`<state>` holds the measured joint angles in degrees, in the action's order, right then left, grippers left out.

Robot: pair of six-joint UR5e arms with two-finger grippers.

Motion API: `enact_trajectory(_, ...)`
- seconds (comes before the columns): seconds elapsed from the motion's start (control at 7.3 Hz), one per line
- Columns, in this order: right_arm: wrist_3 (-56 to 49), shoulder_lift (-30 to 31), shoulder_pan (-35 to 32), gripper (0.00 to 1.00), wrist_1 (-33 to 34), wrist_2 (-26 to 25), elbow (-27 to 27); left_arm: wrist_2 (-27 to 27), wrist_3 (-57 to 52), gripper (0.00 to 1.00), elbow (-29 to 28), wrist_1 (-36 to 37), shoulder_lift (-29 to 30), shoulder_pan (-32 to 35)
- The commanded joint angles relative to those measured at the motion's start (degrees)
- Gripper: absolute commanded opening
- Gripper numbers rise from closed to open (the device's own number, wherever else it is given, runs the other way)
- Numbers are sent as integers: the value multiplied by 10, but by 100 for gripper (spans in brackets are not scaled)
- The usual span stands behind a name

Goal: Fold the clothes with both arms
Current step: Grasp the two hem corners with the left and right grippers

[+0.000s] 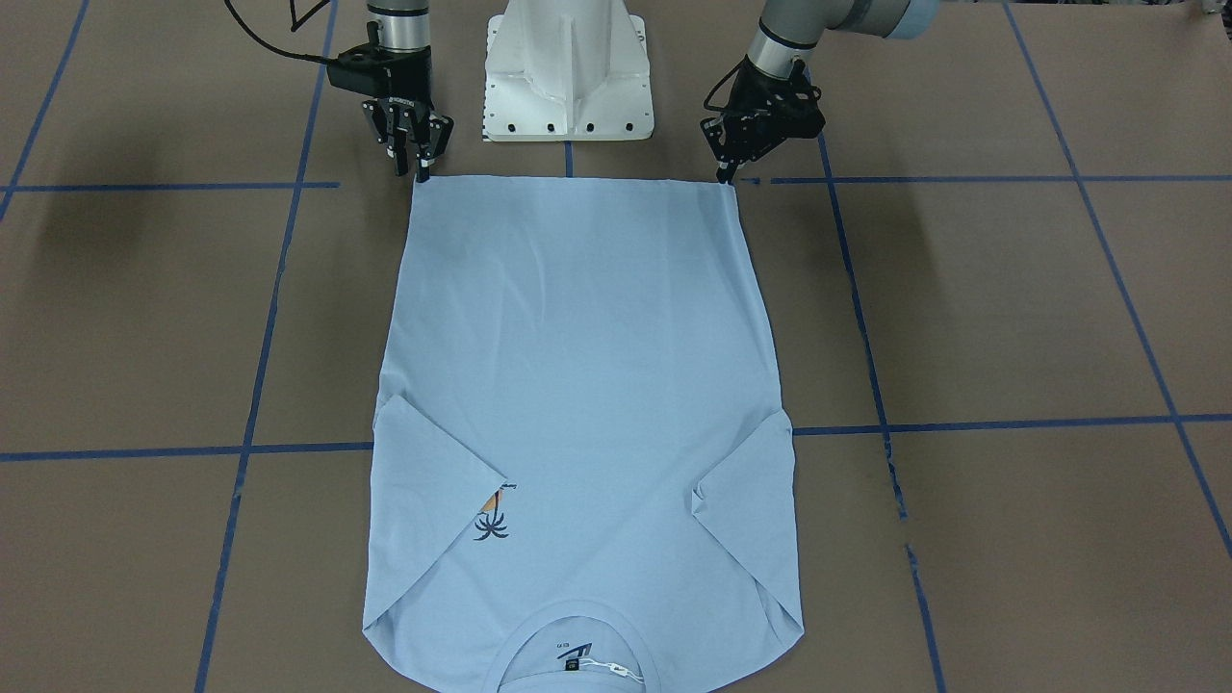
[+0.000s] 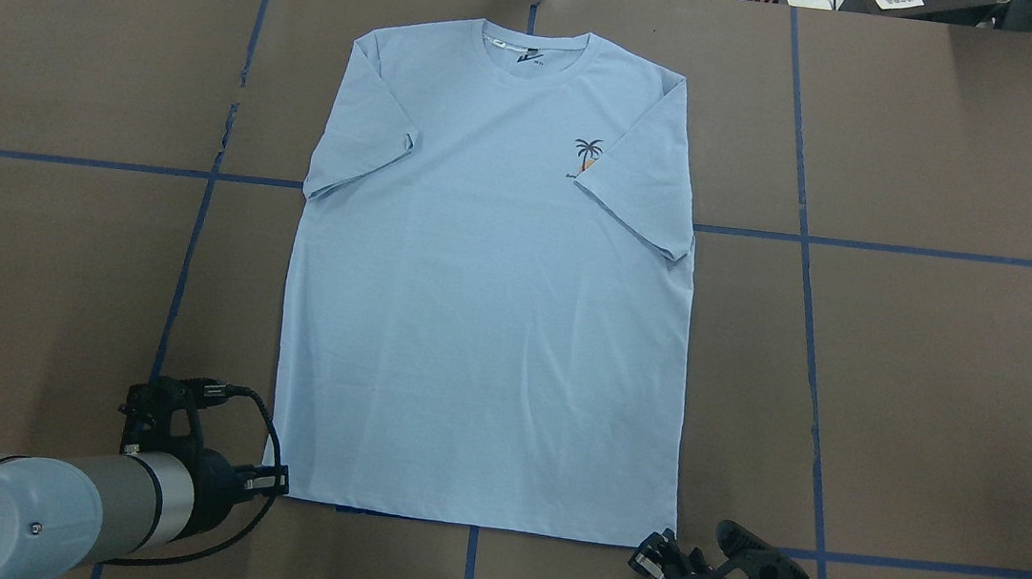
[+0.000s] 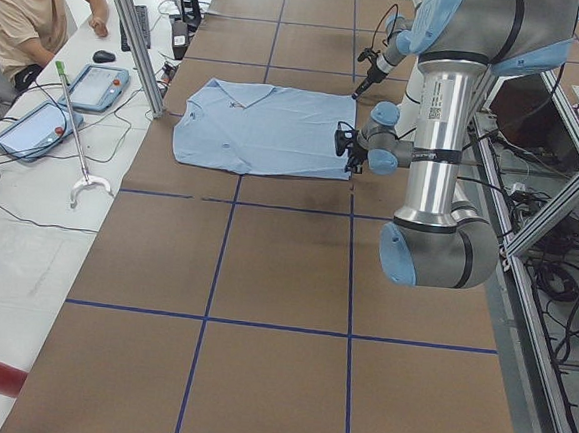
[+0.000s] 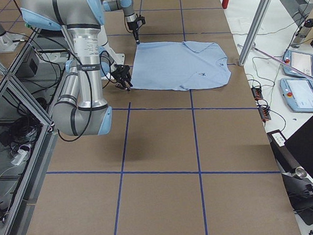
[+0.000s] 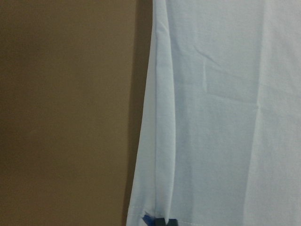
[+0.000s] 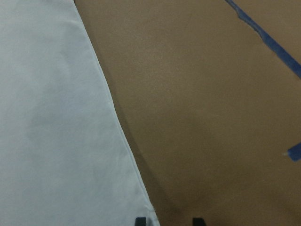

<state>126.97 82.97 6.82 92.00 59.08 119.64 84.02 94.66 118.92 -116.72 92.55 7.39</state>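
The light blue T-shirt (image 1: 577,366) (image 2: 485,306) lies flat and face up on the brown table, with both sleeves folded inward. Its collar and dark neck label (image 2: 529,56) point away from the robot. The right sleeve partly covers the palm print (image 2: 588,151). My left gripper (image 1: 724,176) (image 2: 275,483) is at the left hem corner. In the left wrist view its fingertips (image 5: 160,222) look shut on the hem. My right gripper (image 1: 412,166) (image 6: 168,221) is open at the right hem corner, with one fingertip over the cloth and one over the table.
The white pedestal base (image 1: 568,67) stands just behind the hem, between the arms. Blue tape lines (image 1: 962,423) grid the brown table. In the exterior left view, an operator (image 3: 29,16) sits at a side bench with teach pendants (image 3: 97,86).
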Motion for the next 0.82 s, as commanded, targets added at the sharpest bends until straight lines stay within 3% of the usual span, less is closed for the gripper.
enact_trajectory(0.0, -1, -7, -1, 8, -2, 0, -4, 0, 0, 0, 1, 0, 0, 0)
enact_trajectory(0.14, 0, -11, -1, 0, -2, 0, -6, 0, 0, 0, 1, 0, 0, 1)
enact_trajectory(0.41, -5, -12, -7, 0, -2, 1, -2, 1, 0, 0, 7, 0, 1, 1)
enact_trajectory(0.55, -14, -9, -21, 0, 1, 6, 24, 2, -1, 0, 26, 2, -3, 2)
enact_trajectory(0.69, -38, -2, -27, 0, 8, 6, 80, 4, -2, 0, 83, 30, -8, 4)
